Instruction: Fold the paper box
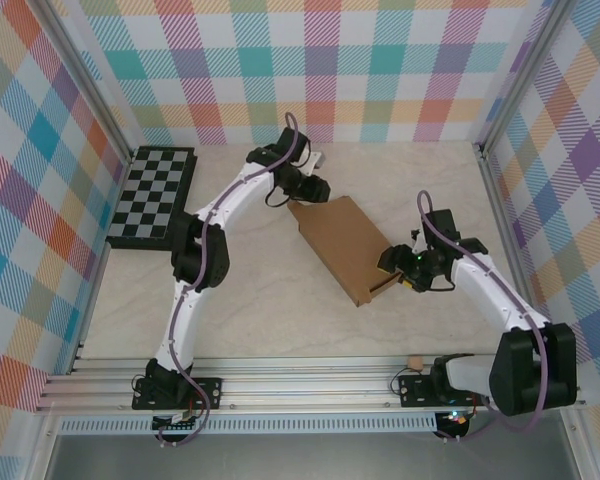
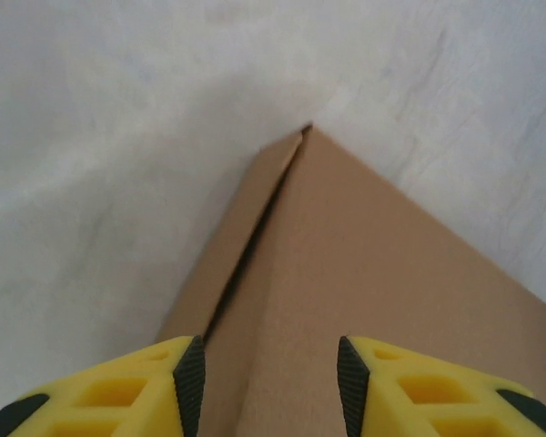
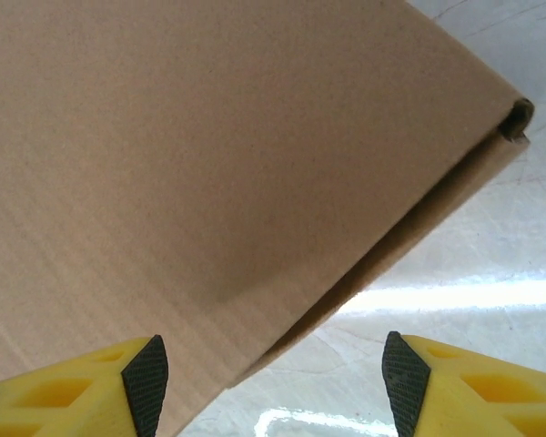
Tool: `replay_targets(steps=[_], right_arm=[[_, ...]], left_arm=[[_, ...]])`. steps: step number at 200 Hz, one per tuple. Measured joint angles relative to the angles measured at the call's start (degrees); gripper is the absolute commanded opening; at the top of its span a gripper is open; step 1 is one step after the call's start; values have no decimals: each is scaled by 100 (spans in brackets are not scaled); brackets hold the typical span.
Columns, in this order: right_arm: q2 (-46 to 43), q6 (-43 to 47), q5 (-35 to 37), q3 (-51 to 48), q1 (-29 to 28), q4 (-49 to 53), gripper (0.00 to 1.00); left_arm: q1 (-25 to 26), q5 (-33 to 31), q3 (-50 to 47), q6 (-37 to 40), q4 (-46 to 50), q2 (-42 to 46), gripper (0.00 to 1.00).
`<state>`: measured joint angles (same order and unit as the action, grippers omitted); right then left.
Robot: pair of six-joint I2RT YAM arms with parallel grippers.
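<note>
Left claw sits at about 12 o'clock on the table, over the far corner of the paper box. In its wrist view the left claw stands partly parted. Its black pads sit either side of a folded ridge of the plain brown box, and I see no pinch on it. At 9 o'clock from that claw, a black-and-grey chessboard lies flat against the left wall, well apart from the box.

The box rests mid-table as a shallow folded shape, its long axis running from 11 o'clock to 5 o'clock. A dark slit shows between its upper panel and the flap beneath; what is inside cannot be made out. Bare table lies open at its 7 o'clock, between the two arms, and again at 1 o'clock towards the back right corner.

The right claw meets the box at its 5 o'clock end. From the right wrist, the right claw stands wide. The box's edge reaches down by the left-hand pad, bare table shows by the other, and nothing is held.

At 5 o'clock, a tiny cardboard scrap lies on the aluminium rail, beside the right arm's base.
</note>
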<state>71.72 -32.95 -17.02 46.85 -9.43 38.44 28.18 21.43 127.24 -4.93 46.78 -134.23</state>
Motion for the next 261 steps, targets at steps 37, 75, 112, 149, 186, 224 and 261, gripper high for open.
replay_targets(steps=[37, 75, 112, 149, 186, 224, 261], right_arm=[[494, 90, 177, 13, 0, -83, 66], [1156, 254, 407, 192, 0, -179, 65], [1641, 442, 555, 570, -52, -192, 62], [1956, 557, 796, 940, -111, -199, 62], [2004, 673, 925, 1161, -129, -153, 63], [1912, 909, 1032, 1989, -129, 293, 64], [1578, 990, 1047, 2284, -186, 466, 61]], left_arm=[[0, -199, -1775, -15, -271, 743, 43], [0, -479, -2992, -170, -595, 1338, 42], [0, -673, -3456, -461, -962, 1550, 36], [13, -1102, -3674, -782, -1119, 1707, 36], [11, -1405, -3818, -1095, -1097, 1945, 47], [0, -1515, -3635, -1333, -1080, 2382, 56], [0, -1508, -4006, -1373, -1196, 3097, 54]])
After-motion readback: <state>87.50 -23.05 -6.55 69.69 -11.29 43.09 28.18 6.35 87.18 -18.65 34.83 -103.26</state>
